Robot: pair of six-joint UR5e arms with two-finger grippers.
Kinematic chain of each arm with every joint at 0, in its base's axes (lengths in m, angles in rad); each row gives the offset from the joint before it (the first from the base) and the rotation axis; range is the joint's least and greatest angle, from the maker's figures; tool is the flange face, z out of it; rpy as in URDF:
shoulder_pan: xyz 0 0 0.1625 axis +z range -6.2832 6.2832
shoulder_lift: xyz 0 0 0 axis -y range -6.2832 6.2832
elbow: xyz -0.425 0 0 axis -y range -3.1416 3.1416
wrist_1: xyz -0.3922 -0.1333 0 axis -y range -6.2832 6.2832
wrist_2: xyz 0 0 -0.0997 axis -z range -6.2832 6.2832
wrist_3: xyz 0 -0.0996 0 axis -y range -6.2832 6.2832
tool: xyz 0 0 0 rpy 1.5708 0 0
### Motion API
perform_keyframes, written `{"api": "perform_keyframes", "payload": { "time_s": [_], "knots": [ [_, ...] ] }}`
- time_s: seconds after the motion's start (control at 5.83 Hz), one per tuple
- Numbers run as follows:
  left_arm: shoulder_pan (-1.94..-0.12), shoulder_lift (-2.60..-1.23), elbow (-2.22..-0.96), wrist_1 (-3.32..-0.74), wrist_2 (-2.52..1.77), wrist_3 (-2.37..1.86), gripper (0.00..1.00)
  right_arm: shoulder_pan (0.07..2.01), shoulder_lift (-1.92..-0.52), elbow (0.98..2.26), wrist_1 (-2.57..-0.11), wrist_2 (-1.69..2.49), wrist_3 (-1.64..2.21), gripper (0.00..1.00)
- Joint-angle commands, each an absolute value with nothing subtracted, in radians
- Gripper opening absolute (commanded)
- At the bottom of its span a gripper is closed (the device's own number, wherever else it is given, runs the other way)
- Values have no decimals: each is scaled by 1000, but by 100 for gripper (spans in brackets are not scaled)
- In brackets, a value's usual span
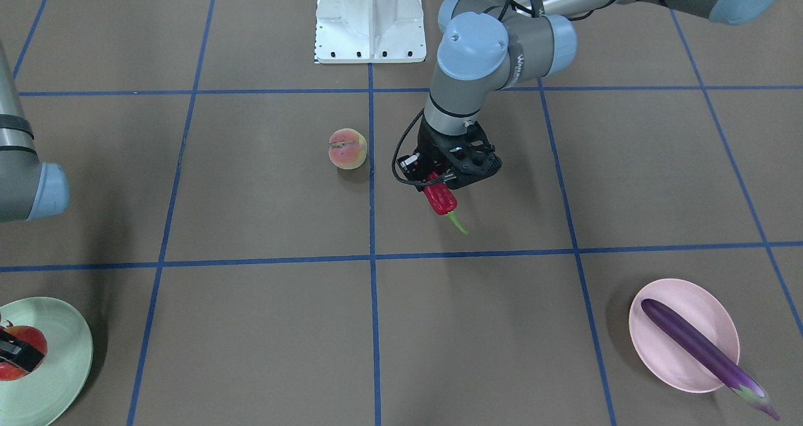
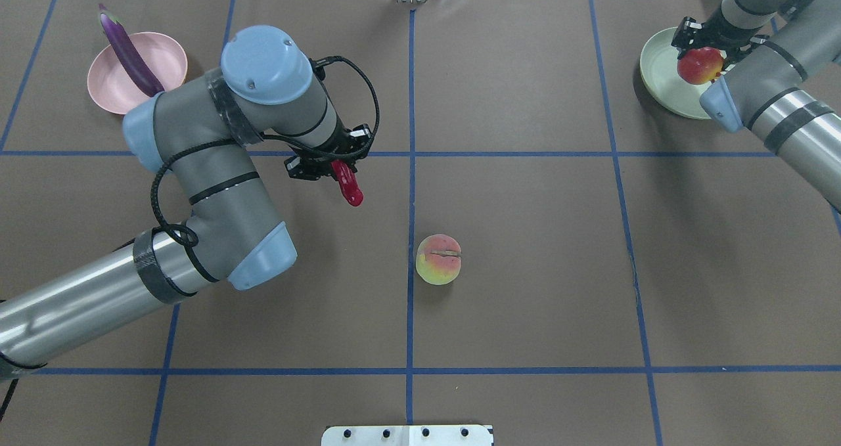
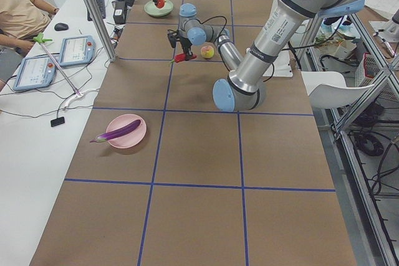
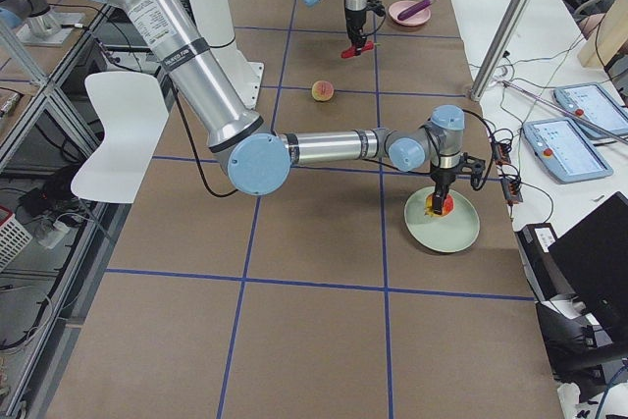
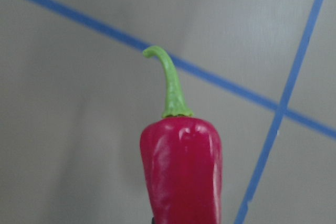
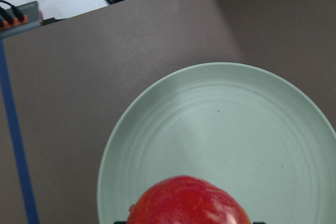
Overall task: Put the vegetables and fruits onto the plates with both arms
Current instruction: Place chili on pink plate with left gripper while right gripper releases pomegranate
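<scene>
Our left gripper (image 1: pixel 439 178) clamps the chili pepper (image 1: pixel 441 200), stem hanging below the jaws; our right gripper (image 2: pixel 706 48) pinches the pomegranate-like fruit (image 2: pixel 700 66) between its jaws over the mint plate (image 2: pixel 657 81)

The green plate (image 1: pixel 63 382) and red fruit (image 1: pixel 30 338) are cut by the front view's left edge.

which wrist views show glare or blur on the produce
Left wrist view: the chili pepper shows white glare streaks, the blue tape behind it is soft. Right wrist view: the red fruit is slightly soft, the green plate evenly lit.
</scene>
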State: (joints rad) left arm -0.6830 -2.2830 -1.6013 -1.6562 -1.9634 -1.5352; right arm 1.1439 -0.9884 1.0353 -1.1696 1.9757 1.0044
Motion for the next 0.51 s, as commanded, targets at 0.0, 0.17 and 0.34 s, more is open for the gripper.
{"api": "perform_keyframes", "payload": {
  "time_s": [0.0, 0.17, 0.34],
  "knots": [
    [-797, -2196, -1597, -1643, -1965, -1385, 0, 1141, -1014, 1025, -1123, 1974, 1000, 98],
    [-884, -2134, -1568, -1641, -1965, -1282, 0, 1143, -1015, 1057, -1114, 1982, 994, 100],
    [-944, -2125, -1472, -1644, -1967, -1252, 0, 1146, -1022, 1101, -1114, 1991, 983, 100]
  ]
}}
